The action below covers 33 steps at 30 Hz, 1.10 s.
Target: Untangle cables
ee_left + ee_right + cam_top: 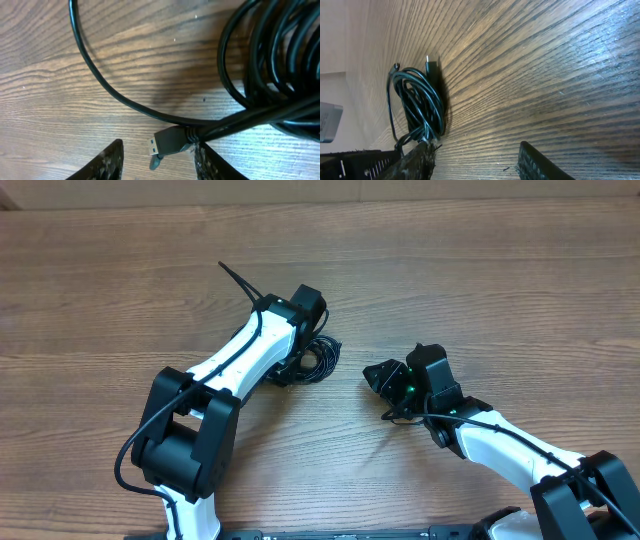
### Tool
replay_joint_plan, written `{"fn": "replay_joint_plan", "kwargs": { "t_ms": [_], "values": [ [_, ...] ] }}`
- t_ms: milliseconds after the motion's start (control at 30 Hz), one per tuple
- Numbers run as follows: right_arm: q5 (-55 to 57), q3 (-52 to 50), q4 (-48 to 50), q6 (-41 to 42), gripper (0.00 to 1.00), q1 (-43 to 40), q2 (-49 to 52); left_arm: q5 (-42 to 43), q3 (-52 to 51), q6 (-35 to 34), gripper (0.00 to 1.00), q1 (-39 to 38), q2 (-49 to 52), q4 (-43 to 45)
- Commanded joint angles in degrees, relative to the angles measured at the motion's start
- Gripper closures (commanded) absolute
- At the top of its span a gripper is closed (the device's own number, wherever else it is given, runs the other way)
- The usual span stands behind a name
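The cables [318, 358] lie as one black coiled bunch at the table's middle. My left gripper [296, 358] is right over the bunch's left side, mostly hidden under its own wrist. In the left wrist view the left gripper [159, 162] is open, and a USB plug [169, 142] lies between its fingertips, close to the right finger. The coil [272, 60] fills the upper right and one strand [97, 75] loops out to the left. My right gripper [386, 392] is open and empty, to the right of the bunch. The right wrist view shows the right gripper [477, 162] with the bunch [417, 107] ahead and a plug end [431, 65] sticking out.
The wooden table [500, 270] fills the view. A black cable strand [236, 280] sticks out from the left arm's own thick cable. The right arm's base [590, 490] is at the bottom right corner.
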Motion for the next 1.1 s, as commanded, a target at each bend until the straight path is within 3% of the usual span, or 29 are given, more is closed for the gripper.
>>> {"fn": "replay_joint_plan", "kwargs": {
  "t_ms": [0, 133, 300, 400, 567, 633, 1067],
  "values": [
    [0.37, 0.68, 0.04, -0.24, 0.48, 0.22, 0.26, -4.33, 1.14, -0.33, 0.54, 0.0, -1.49, 0.31],
    [0.37, 0.68, 0.11, -0.24, 0.48, 0.22, 0.26, -5.9, 4.79, -1.88, 0.5, 0.0, -1.49, -3.06],
    [0.39, 0.68, 0.09, -0.24, 0.48, 0.22, 0.26, 0.44, 10.86, -1.86, 0.48, -0.02, -1.49, -5.9],
    [0.39, 0.68, 0.11, -0.24, 0.48, 0.22, 0.26, 4.94, 11.87, -0.59, 0.42, 0.07, -1.49, -3.87],
    [0.39, 0.68, 0.09, -0.24, 0.48, 0.22, 0.26, 10.6, 10.82, 2.75, 0.67, 0.07, -0.92, 2.32],
    [0.39, 0.68, 0.07, -0.24, 0.48, 0.22, 0.26, 13.22, 10.29, 4.72, 0.71, 0.04, -0.46, 4.37],
    [0.37, 0.68, 0.04, -0.24, 0.48, 0.22, 0.26, 15.26, 8.74, 8.81, 0.66, 0.15, 5.92, 6.78]
  ]
}}
